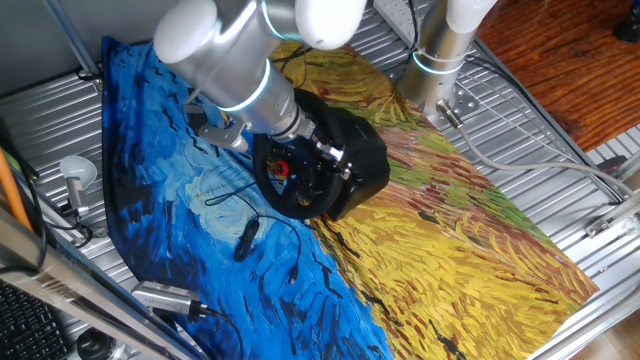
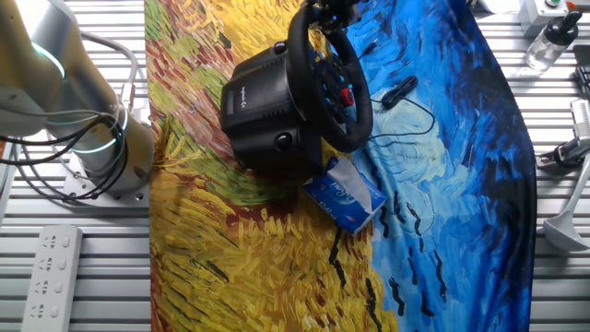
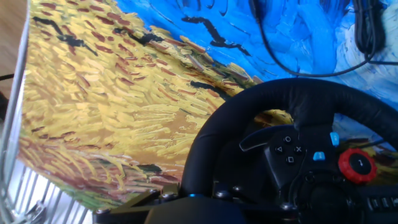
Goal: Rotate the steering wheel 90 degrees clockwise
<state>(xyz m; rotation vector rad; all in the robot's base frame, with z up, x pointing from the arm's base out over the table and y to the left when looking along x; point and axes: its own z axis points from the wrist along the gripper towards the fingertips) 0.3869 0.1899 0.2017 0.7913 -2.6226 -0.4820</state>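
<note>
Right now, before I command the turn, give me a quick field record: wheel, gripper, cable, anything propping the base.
wheel: steering wheel on its black base, rim facing the blue side of the cloth
hub: red knob and blue buttons visible
gripper: gripper at the rim's top edge; finger state hidden
cable: thin black cable with inline pod lies on the cloth, apart from the wheel
prop: blue tissue pack at the base's front corner, beneath the rim
surface: painted cloth
</note>
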